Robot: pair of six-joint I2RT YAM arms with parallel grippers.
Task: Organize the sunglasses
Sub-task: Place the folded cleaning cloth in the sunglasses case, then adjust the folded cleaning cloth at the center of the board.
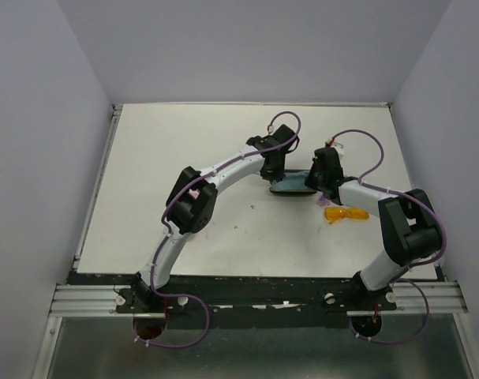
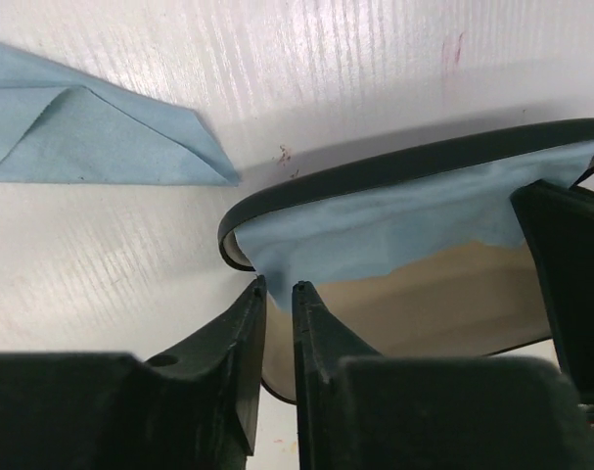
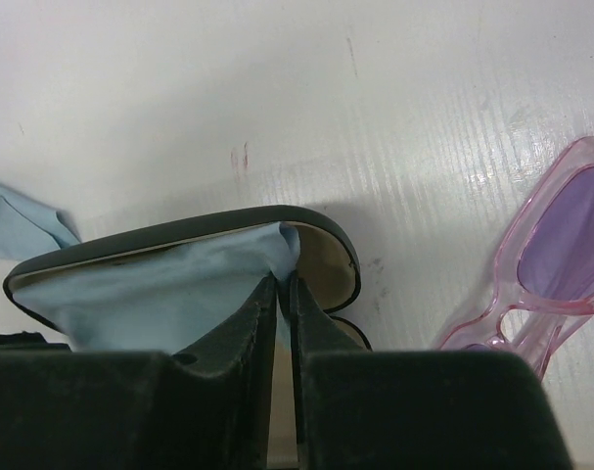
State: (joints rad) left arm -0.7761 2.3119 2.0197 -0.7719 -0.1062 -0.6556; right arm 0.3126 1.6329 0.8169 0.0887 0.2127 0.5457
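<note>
An open case (image 1: 290,189) lies near the middle of the bench (image 1: 184,142); a cloth (image 2: 375,230) lies inside it; a second cloth (image 2: 81,137) lies on the bench just beside the case; one pair of sunglasses (image 1: 346,213) lies right of the case, nearer the front; the other pair (image 3: 561,255) lies on the bench near one end of the case.

The top camera looks down from above and behind the near edge of the counter (image 1: 184,150), far enough off to take in the whole surface. Each wrist camera sits low and very close, looking out past its own fingers. The views over the left gripper (image 2: 279,291) and the right gripper (image 3: 285,281) face the open black case (image 1: 293,190) from opposite ends. That case, right of centre toward the far edge, appears in all three views, and the blue cloth (image 2: 375,230) inside it shows in both wrist views.
</note>
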